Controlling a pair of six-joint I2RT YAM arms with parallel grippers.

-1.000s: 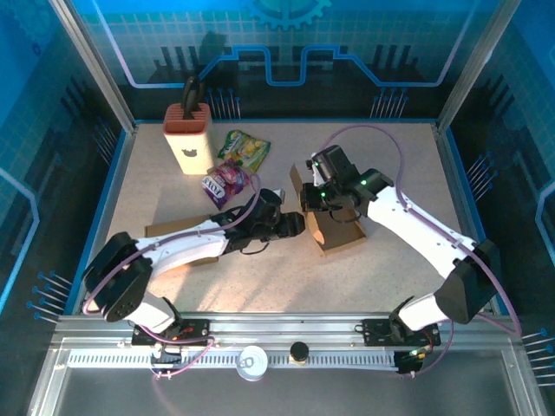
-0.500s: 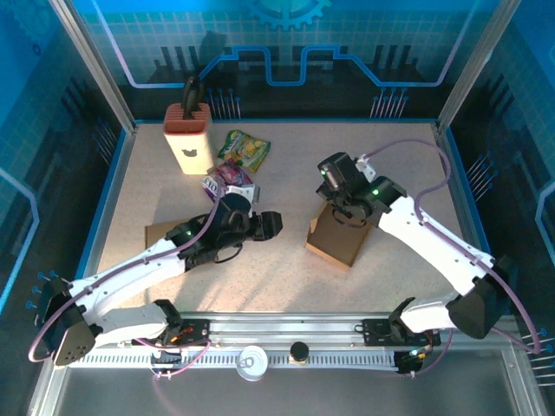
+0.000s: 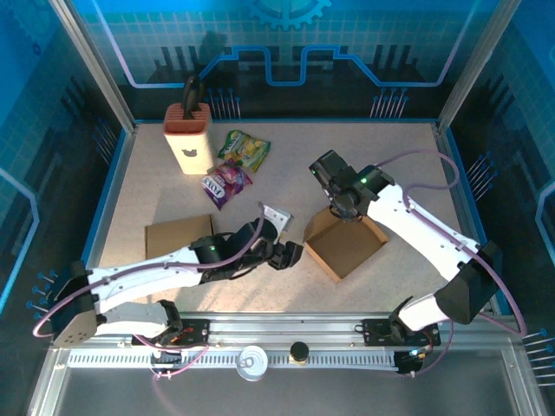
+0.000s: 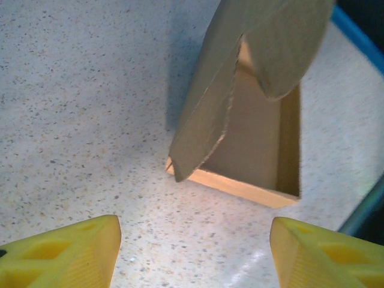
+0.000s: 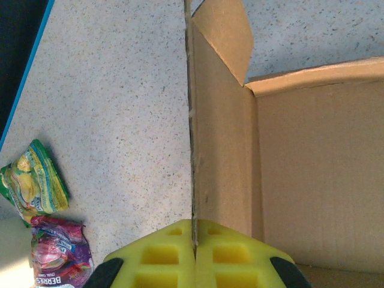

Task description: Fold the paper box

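Table [image 3: 399, 165]: speckled beige surface with blue walls on its sides.
Knife block [image 3: 188, 137]: stands upright at the far left of the table, dark handles sticking out of its top.
Flat cardboard sheet [image 3: 178, 236]: lies flat near the left front, partly under the left arm.
Green snack bag [image 3: 244, 149]: lies just right of the knife block; in the right wrist view it sits at the left edge [image 5: 33, 183].
Purple snack bag [image 3: 225, 183]: lies just in front of the green one, nearly touching it, also low in the right wrist view [image 5: 57, 255].
Left gripper [image 3: 293, 253]: well above the table near the centre front, pointing at the box but apart from it. In its wrist view [image 4: 192, 252] the yellow fingertips [image 4: 66, 255] stand wide apart with bare table between them and nothing held.
Paper box [image 3: 345, 244]: sits right of centre, open side up, turned at an angle to the table edge. The left wrist view shows its hollow inside [image 4: 258, 138] and a flap [image 4: 204, 114] leaning over the opening.
Right gripper [image 3: 342, 211]: above the far left wall of the box. In its wrist view [image 5: 193, 240] the yellow pads [image 5: 159, 255] are pressed together with the edge of the box's upright wall [image 5: 219, 150] pinched between them.
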